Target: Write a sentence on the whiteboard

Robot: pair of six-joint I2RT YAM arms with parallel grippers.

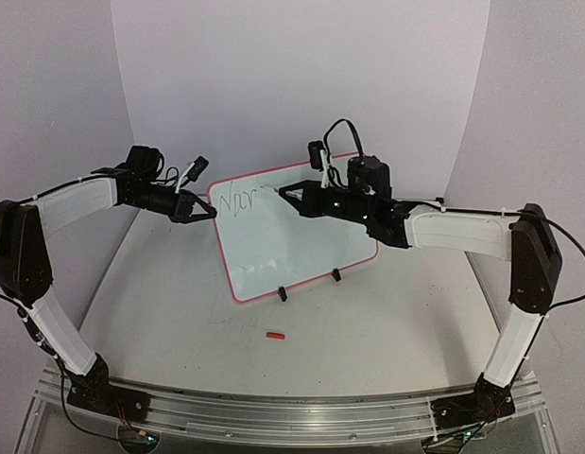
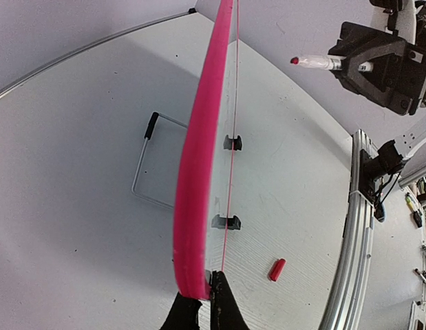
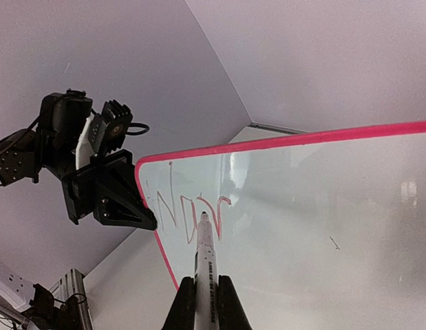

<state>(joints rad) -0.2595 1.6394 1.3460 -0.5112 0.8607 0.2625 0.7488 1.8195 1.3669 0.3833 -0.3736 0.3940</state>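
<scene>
- Glossy white whiteboard with a pink-red rim [image 1: 306, 246] stands tilted at centre; the left gripper [image 1: 205, 214] pinches its left edge.
- Right gripper [image 3: 204, 285] pinches a white marker [image 3: 204, 251], tip at the barely begun handwritten sentence [image 3: 188, 213]; light, even strokes are advised.

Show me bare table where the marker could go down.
Bare table lies right of the red cap, between the whiteboard and the near rail, and left of the board. Crowded: the board's upper-left corner, where the left end effector clamps and the right end effector holds the marker.
</scene>
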